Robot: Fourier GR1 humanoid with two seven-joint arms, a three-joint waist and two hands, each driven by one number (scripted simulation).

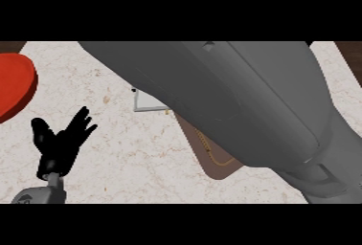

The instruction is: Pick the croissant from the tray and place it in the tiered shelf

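Black left hand (60,141) rests at near left over the pale marbled bench (141,158), fingers (83,119) spread wide; the grey right forearm (247,110) hides the right hand

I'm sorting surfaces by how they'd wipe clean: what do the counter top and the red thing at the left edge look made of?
The counter top looks like pale polished stone, perhaps marble: cream with faint tan veins and specks. The red thing looks like smooth plastic or glazed ceramic: one even colour, rounded edge, no grain. It is cut off by the view's edge, so what it is stays open.
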